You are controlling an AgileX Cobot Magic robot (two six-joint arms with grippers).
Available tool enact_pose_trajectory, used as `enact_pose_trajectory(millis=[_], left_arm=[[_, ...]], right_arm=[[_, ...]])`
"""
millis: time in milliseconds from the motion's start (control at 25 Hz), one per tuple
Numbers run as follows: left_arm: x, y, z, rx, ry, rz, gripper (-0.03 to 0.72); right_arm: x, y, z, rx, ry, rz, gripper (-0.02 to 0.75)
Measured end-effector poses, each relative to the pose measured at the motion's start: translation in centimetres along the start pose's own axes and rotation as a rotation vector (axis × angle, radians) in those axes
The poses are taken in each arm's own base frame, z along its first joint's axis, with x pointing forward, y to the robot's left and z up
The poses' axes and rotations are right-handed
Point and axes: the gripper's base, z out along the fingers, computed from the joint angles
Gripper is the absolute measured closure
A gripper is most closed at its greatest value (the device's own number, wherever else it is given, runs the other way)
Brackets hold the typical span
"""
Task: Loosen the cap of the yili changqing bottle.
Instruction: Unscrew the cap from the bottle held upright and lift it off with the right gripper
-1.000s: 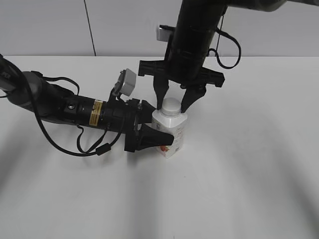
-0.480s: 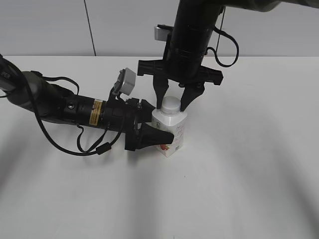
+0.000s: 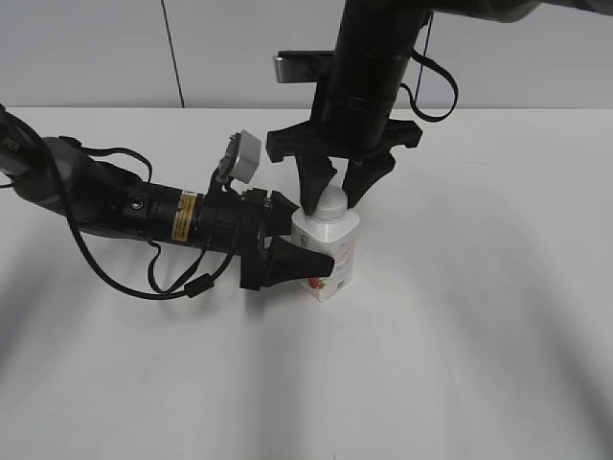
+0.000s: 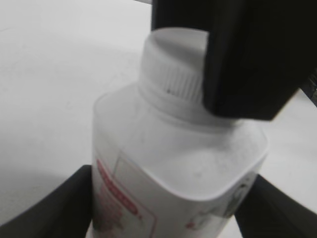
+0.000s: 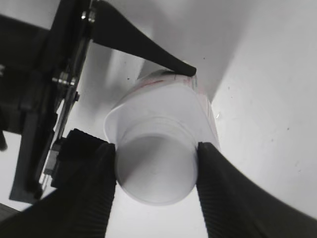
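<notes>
The yili changqing bottle [image 3: 329, 251] stands upright on the white table, white and squarish with a pink-red label. My left gripper [image 3: 308, 259] reaches in from the left and is shut on the bottle's body; the left wrist view shows the bottle [image 4: 173, 173] between its two fingers. The white cap [image 3: 330, 202] sits on the neck. My right gripper [image 3: 331, 192] comes down from above and is shut on the cap. In the right wrist view its ribbed fingers [image 5: 156, 173] press both sides of the cap [image 5: 156, 171]. The cap also shows in the left wrist view [image 4: 171, 69].
The white table [image 3: 479, 335] stretches around the bottle. A pale wall with a dark vertical seam [image 3: 172, 53] runs behind. The left arm's cables [image 3: 182, 283] lie on the table to the left.
My right gripper has turned about its vertical axis with its fingers on the cap, and its wrist camera has swung to the left. The left gripper and bottle have stayed still.
</notes>
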Motion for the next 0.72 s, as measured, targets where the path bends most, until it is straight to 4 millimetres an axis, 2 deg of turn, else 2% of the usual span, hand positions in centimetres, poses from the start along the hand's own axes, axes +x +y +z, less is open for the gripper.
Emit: enact_pose_trajectory(millis=[440,720], left_arm=[[0.02,-0.02,0.0,0.002,0.003,0.002,0.187],[0.06,-0.07,0.0,0.007,0.006,0.01,0.187]], right_arm=[[-0.05,-0.01,-0.08,0.004,-0.003,-0.638,0.346],[-0.05,-0.01,-0.08,0.004,-0.002,-0.845,0.348]])
